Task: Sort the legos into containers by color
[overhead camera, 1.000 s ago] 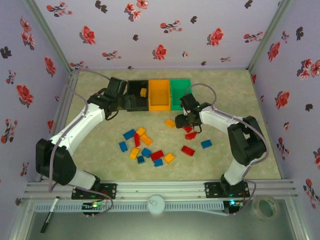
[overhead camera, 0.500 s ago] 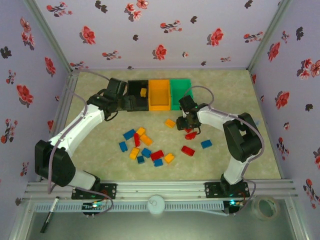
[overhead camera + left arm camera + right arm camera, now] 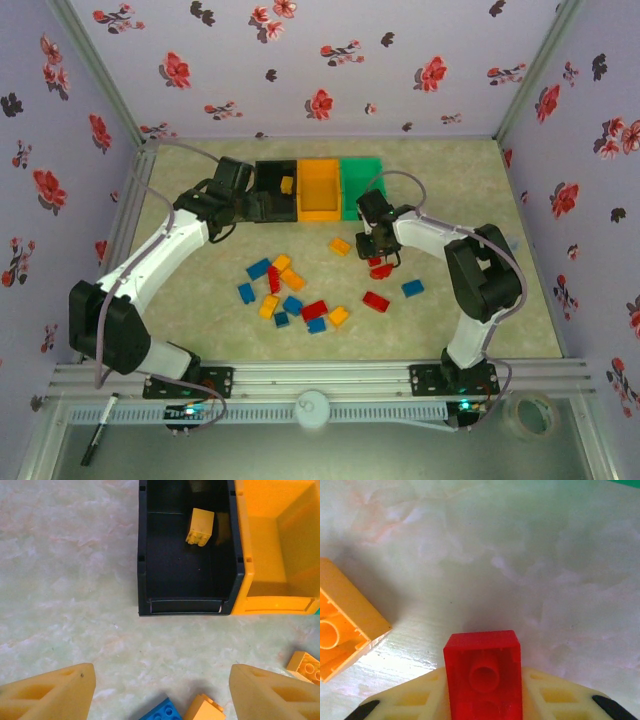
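tabletop [image 3: 530, 555], right pincer [image 3: 483, 696] around red lego [image 3: 482, 662]

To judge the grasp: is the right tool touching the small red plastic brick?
Touching: right wrist view shows the right tool clamping the small red plastic brick on both sides.

A robot test booth: floral-papered walls [image 3: 320, 60] enclosing a marbled tabletop [image 3: 425, 330].
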Robot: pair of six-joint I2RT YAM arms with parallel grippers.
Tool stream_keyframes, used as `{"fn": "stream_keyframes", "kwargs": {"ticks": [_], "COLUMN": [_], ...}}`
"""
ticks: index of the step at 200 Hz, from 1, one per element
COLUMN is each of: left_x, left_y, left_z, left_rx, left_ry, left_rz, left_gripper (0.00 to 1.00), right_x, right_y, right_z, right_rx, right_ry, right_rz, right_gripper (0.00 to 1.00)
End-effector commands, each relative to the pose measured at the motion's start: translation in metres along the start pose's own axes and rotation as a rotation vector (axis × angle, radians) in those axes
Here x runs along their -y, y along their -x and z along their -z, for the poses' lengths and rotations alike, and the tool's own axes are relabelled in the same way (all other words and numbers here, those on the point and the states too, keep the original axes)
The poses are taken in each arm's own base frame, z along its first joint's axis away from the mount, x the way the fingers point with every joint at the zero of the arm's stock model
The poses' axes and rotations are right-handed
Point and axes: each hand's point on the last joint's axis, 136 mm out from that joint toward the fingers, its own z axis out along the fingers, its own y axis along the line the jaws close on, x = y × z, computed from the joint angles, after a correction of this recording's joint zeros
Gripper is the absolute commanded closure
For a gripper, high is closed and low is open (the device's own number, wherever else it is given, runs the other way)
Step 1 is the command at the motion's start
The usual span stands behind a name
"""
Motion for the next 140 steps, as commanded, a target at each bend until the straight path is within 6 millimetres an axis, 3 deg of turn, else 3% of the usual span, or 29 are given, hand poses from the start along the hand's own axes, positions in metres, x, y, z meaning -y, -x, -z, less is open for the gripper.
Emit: {"fn": "stream_keyframes", "kwargs": {"ticks": [1, 50, 109, 140], "left_x": [-0.003, -0.002, 0.002, 0.000], "left_y": [0.002, 0.004, 0.001, -0.004], "left_z": [0.012, 0.019, 0.019, 0.020], "left_rx": [0.029, 0.046, 0.044, 0.032], "left_ry": [0.008, -0.003, -0.012, -0.005], "left_rz": [-0.007, -0.001, -0.011, -0.014], "left_gripper": [0.29, 0.29, 0.29, 0.29], "right_x": [0.000, -0.012, -0.041, -0.056], "right_y": [0.009, 0.051, 0.143, 0.185], "right_z": [0.010, 0.055, 0.100, 0.107], "right_rx": [0.012, 0.149, 0.396, 0.485], "right_ry": [0.007, 0.062, 0.182, 0.242], "right_rz": [0.005, -0.011, -0.110, -0.160], "right_gripper": [0.69, 0.72, 0.75, 0.76]}}
